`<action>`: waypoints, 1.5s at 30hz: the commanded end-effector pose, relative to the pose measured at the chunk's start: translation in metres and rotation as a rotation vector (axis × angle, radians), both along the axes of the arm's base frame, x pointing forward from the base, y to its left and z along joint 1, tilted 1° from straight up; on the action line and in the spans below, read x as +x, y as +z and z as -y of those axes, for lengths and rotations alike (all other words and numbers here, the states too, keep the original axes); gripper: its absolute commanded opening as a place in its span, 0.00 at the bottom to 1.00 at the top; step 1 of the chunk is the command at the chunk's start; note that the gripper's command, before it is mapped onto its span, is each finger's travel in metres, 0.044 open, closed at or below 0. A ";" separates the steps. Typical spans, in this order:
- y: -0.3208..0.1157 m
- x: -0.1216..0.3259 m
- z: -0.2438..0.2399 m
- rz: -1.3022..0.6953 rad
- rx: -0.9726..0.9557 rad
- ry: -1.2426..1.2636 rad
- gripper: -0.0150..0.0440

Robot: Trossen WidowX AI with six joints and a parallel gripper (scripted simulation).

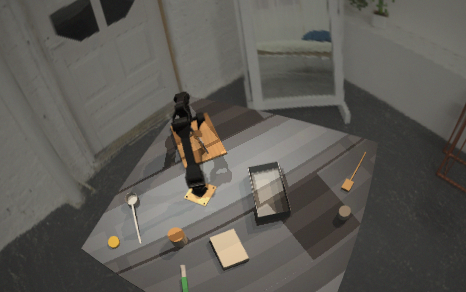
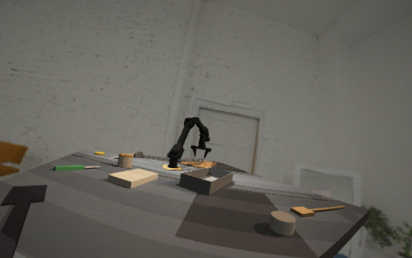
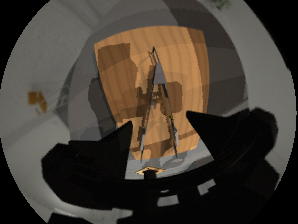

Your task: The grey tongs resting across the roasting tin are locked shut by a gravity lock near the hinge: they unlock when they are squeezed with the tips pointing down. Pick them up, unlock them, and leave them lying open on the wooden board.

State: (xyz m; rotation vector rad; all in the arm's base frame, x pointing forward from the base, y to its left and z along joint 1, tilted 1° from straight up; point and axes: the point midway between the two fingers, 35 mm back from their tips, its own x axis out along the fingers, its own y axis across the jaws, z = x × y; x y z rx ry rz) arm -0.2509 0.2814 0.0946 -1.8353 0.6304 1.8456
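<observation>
Tongs (image 3: 154, 106) lie on the wooden board (image 3: 113, 72), arms splayed in a narrow V with the hinge end toward the far edge and the two tips spread apart toward the camera. Seen from the wrist, they rest flat on the wood, roughly centred between the gripper's two dark fingers.

Gripper (image 3: 160, 137) is spread wide, nothing between its jaws; it hangs just above the board with the tongs apart from both fingers. From the top view the gripper (image 1: 192, 125) sits over the board (image 1: 212, 142), and the tongs (image 1: 200, 142) show as a thin grey streak on the wood. In the exterior view the gripper (image 2: 201, 152) hovers low over the board (image 2: 199, 164); the tongs are too small to make out there.

Roasting tin (image 1: 269, 192) stands well apart from the board, to the side of the arm's base, with nothing across its rim. On the table (image 1: 310, 145) also: a long-handled spoon (image 1: 134, 215), a yellow disc (image 1: 113, 242), a short wooden cylinder (image 1: 177, 236), a pale block (image 1: 228, 248), a green-handled tool (image 1: 184, 280), a small wooden spatula (image 1: 352, 175) and a grey puck (image 1: 344, 212).
</observation>
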 end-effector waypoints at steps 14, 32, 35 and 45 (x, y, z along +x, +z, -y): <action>0.102 -0.074 0.109 -0.024 0.010 0.017 1.00; 0.137 -0.070 0.114 -0.115 0.059 0.017 1.00; 0.137 -0.070 0.114 -0.115 0.059 0.017 1.00; 0.137 -0.070 0.114 -0.115 0.059 0.017 1.00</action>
